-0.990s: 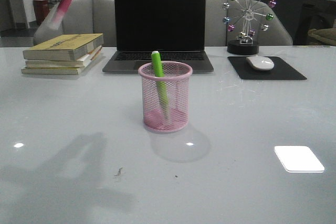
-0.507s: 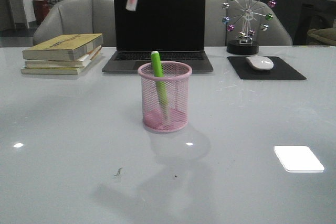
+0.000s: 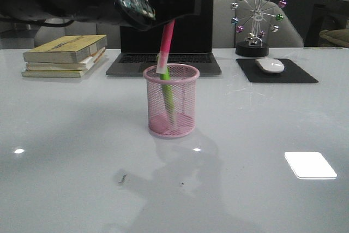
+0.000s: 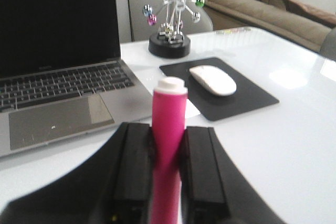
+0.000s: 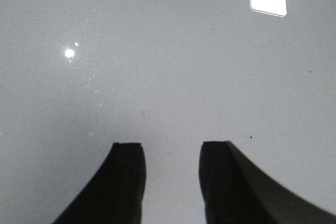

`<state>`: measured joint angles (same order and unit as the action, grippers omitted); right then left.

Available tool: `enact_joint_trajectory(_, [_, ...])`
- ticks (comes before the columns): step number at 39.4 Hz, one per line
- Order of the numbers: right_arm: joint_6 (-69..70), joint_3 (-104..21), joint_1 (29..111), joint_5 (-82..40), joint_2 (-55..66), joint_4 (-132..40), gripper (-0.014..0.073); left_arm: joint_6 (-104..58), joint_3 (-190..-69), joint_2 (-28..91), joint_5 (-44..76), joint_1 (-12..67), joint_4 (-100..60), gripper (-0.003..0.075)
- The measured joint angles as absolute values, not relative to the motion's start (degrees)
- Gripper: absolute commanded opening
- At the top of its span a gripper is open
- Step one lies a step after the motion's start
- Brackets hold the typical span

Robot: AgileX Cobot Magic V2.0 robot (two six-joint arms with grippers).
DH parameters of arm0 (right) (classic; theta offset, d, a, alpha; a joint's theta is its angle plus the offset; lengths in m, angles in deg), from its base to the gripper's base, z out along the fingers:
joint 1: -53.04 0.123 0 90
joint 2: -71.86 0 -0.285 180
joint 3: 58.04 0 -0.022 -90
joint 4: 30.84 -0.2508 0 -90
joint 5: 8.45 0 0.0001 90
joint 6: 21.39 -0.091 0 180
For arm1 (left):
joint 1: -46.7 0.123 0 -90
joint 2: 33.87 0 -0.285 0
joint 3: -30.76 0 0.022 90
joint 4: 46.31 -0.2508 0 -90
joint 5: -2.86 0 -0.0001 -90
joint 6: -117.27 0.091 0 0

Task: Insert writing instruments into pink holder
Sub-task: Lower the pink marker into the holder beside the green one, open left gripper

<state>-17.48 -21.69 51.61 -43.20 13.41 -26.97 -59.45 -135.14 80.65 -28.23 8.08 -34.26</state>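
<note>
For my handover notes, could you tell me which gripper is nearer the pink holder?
Left. The left gripper holds the pink marker right above the pink holder; the right gripper faces only bare table.

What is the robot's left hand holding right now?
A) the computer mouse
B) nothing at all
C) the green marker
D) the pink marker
D. In the left wrist view the left hand is clamped on the pink marker, and the front view shows that marker's lower end at the rim of the pink holder, where the green marker already stands.
</note>
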Motion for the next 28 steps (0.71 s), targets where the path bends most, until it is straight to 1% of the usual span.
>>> enact_joint_trajectory(4, [-17.5,-21.7,51.6,-43.2,13.4,-27.0,0.0383,-59.5,-135.1,81.2,-28.2,7.7,-34.1,0.0125])
enact_joint_trajectory(12, [-17.5,-21.7,51.6,-43.2,13.4,-27.0,0.0383,-59.4,-135.1,81.3,-28.5,6.9,-34.1,0.0314])
enact_joint_trajectory(14, [-17.5,-21.7,51.6,-43.2,13.4,-27.0,0.0383,-59.4,-135.1,81.3,-28.6,6.9,-34.1,0.0343])
enact_joint_trajectory(21, [-17.6,-21.7,51.6,-43.2,13.4,-27.0,0.0383,-59.4,-135.1,81.1,-28.7,6.9,-34.1,0.0351])
enact_joint_trajectory(28, [-17.6,-21.7,51.6,-43.2,13.4,-27.0,0.0383,-59.1,-135.1,75.8,-22.7,7.9,-34.2,0.0351])
